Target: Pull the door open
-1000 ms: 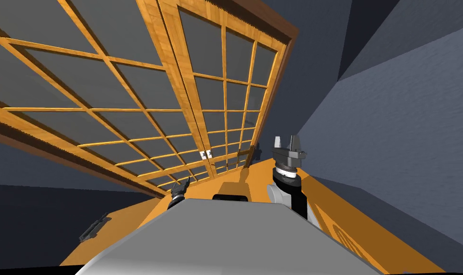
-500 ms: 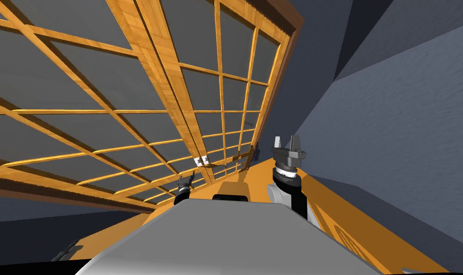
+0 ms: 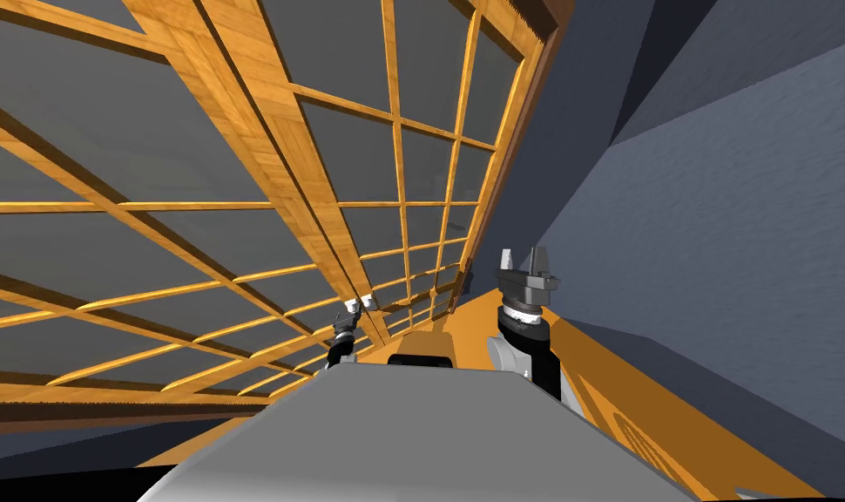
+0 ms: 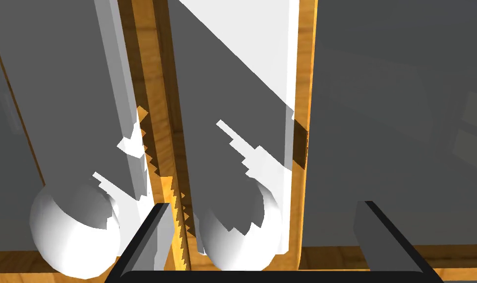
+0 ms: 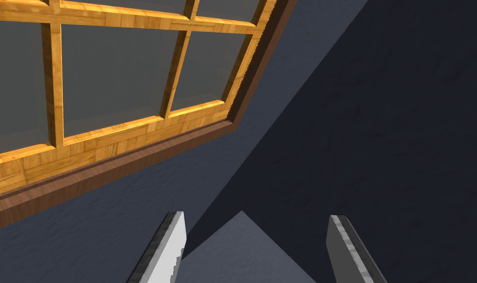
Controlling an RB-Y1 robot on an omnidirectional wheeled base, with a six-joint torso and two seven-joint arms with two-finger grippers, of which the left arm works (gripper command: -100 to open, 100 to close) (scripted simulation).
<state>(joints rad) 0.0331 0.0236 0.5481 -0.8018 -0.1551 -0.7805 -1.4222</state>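
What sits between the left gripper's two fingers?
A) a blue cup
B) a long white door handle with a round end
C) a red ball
B: the long white round-ended handle on the wood-framed glass door stands between the fingers of the open left gripper.

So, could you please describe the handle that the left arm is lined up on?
Find the big wooden double door with grey panes, then the seam where its two leaves meet. Two white, round-ended handles flank that seam; yours is the handle between the left arm's open jaws, while its twin sits outside them.
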